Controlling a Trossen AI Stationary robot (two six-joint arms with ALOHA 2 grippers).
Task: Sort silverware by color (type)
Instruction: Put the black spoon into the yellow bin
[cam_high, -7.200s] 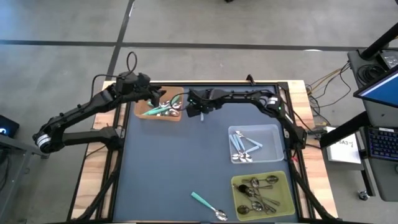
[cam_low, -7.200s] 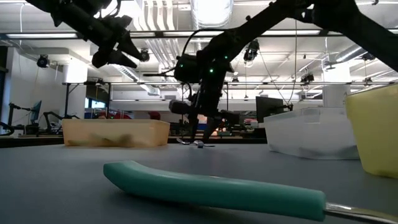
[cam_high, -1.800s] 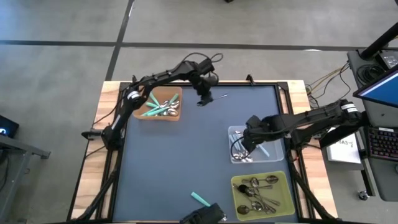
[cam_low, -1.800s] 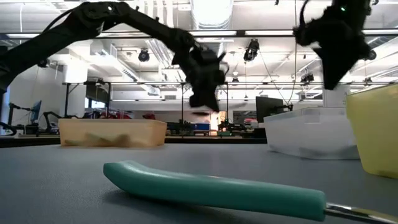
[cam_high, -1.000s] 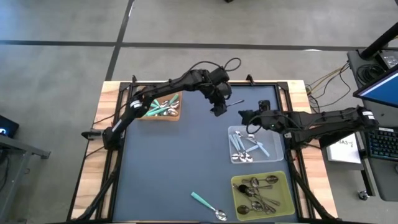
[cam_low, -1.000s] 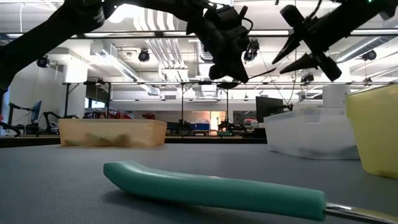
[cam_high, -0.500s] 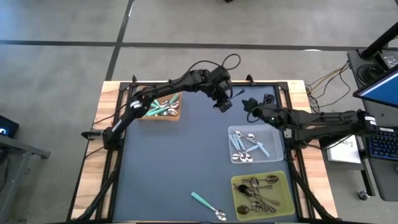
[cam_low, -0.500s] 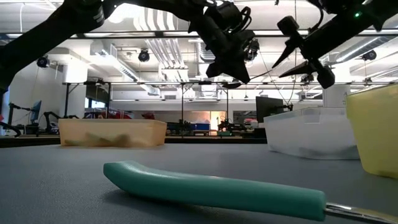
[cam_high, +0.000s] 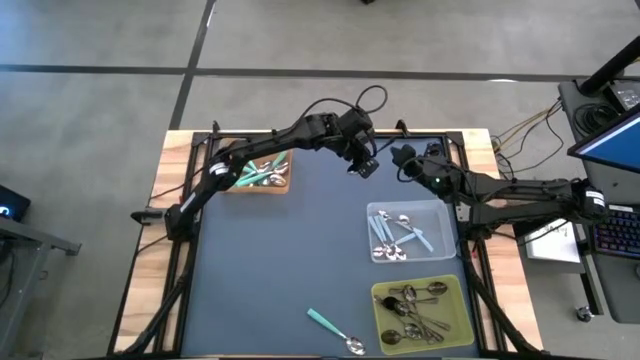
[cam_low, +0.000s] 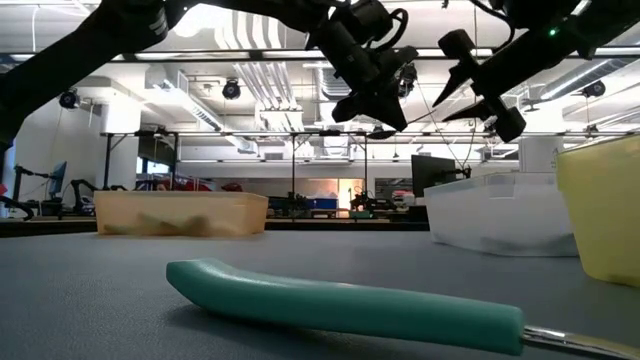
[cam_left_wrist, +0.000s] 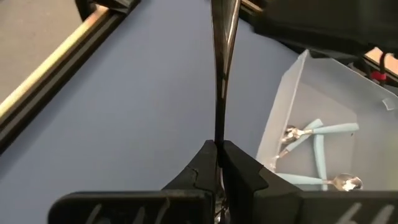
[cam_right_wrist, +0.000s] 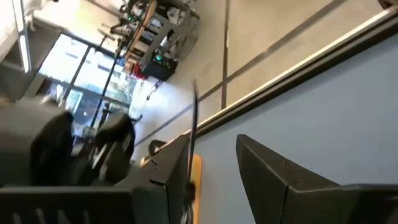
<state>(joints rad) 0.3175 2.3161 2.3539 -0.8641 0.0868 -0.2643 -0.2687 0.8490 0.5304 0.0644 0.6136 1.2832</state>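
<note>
My left gripper (cam_high: 364, 166) hangs high over the table's far middle, shut on a dark metal spoon (cam_left_wrist: 221, 68). The spoon's thin shaft (cam_low: 412, 121) sticks out toward my right gripper (cam_high: 401, 160), which is open close beside it. In the right wrist view the shaft's free end (cam_right_wrist: 194, 118) stands between the open fingers, right beside one of them. A teal-handled spoon (cam_high: 335, 331) lies flat on the mat near the front edge. My left gripper pinches the dark spoon between its two fingers at one end of the shaft (cam_left_wrist: 219, 142). The rest of the shaft sticks out sideways, across the fingers. The spoon is lifted clear, roughly level, high above the mat. My right gripper: whether its finger (cam_right_wrist: 171, 168) touches the shaft, I cannot tell.
A brown tray (cam_high: 225, 180) with teal spoons stands at the far left. At the right a clear tray (cam_high: 440, 215) holds light-blue spoons, and a yellow-green tray (cam_high: 455, 300) in front of it holds metal spoons. The dark mat (cam_high: 280, 250) lies bare in the middle.
My right gripper has risen from low over the far middle of the mat and closed in on the spoon's free end. My left gripper has moved to the right, shut on the spoon and lifted it.
</note>
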